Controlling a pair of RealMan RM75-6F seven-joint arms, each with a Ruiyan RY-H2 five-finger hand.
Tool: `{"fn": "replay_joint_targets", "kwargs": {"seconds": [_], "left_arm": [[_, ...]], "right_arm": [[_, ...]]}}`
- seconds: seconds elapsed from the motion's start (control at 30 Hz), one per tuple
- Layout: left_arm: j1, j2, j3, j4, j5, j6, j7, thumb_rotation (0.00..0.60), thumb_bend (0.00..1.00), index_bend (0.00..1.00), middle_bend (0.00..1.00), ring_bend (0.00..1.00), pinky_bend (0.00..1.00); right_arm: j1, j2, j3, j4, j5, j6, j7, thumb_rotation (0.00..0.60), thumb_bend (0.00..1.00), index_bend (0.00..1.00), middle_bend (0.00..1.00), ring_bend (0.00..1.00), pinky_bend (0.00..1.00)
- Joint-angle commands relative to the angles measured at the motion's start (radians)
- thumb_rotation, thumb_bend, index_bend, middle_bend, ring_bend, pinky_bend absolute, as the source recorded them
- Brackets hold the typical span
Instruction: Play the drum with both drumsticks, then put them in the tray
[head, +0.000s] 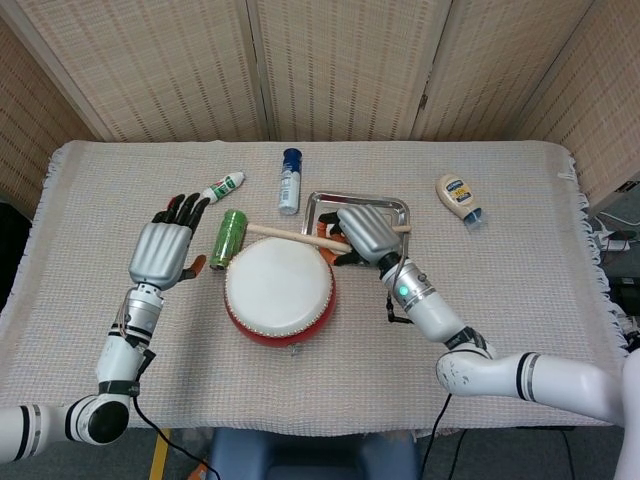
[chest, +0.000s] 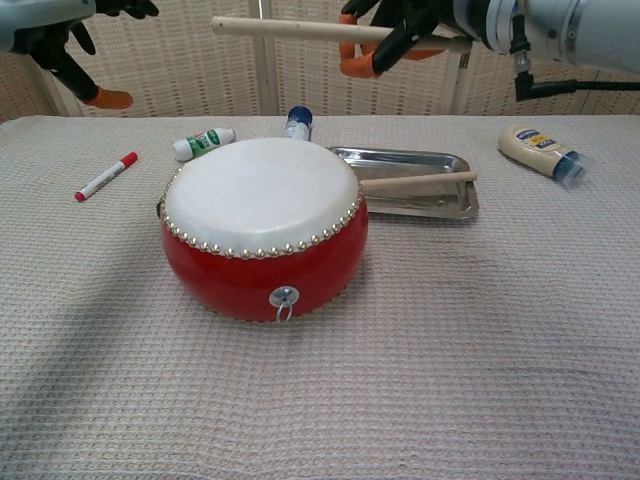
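Gripping a drumstick (head: 290, 234), right robot hand (head: 366, 234); left robot hand (head: 160, 254) spread, empty.

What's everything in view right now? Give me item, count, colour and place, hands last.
drum: 1, red body with white head, centre of table.
drumsticks: 2, pale wood; one held above the drum, one lying in the tray.
tray: 1, silver metal, behind and right of the drum.
marker: 1, white with red cap, left of the drum.
green can: 1, lying beside the drum's left rear.
small tube: 1, white and green, behind the can.
blue-capped bottle: 1, white, behind the drum.
mayonnaise bottle: 1, cream, far right.
table cloth: 1, beige.
left hand: 1, silver, fingers spread, holding nothing.
right hand: 1, silver, gripping the raised drumstick over the tray.
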Motion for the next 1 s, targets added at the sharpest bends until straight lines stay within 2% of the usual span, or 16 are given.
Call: {"fn": "replay_joint_targets", "kwargs": {"seconds": [0.03, 0.2, 0.4, 0.7, 0.83, 1.0], "left_arm": [[0.024, 0.016, 0.003, 0.005, 0.015, 0.002, -0.035, 0.6, 0.34, 0.0, 0.0, 0.0, 0.23], [0.06, 0.036, 0.012, 0.008, 0.048, 0.011, -0.082, 0.6, 0.34, 0.0, 0.0, 0.0, 0.23], [0.097, 0.051, 0.024, 0.017, 0.086, 0.02, -0.119, 0.6, 0.34, 0.0, 0.0, 0.0, 0.23], [0.131, 0.054, 0.033, 0.043, 0.1, 0.008, -0.147, 0.6, 0.34, 0.0, 0.0, 0.0, 0.23], [0.141, 0.055, 0.033, 0.054, 0.101, 0.003, -0.154, 0.6, 0.34, 0.0, 0.0, 0.0, 0.23], [0.151, 0.059, 0.028, 0.065, 0.096, -0.006, -0.165, 0.6, 0.34, 0.0, 0.0, 0.0, 0.23]], "right_arm": [[-0.022, 0.019, -0.018, 0.02, -0.022, -0.013, 0.017, 0.6, 0.34, 1.0, 0.92, 0.94, 1.0], [-0.045, 0.02, -0.039, 0.089, -0.05, -0.041, 0.055, 0.6, 0.34, 1.0, 0.92, 0.94, 1.0], [-0.04, -0.033, -0.057, 0.25, -0.087, -0.114, 0.118, 0.6, 0.34, 1.0, 0.92, 0.94, 1.0], [0.006, -0.211, -0.088, 0.598, -0.187, -0.27, 0.265, 0.6, 0.34, 1.0, 0.92, 0.94, 1.0], [0.025, -0.284, -0.102, 0.724, -0.246, -0.312, 0.333, 0.6, 0.34, 1.0, 0.92, 0.94, 1.0], [0.043, -0.347, -0.113, 0.833, -0.305, -0.346, 0.419, 0.6, 0.33, 1.0, 0.92, 0.94, 1.0]]}}
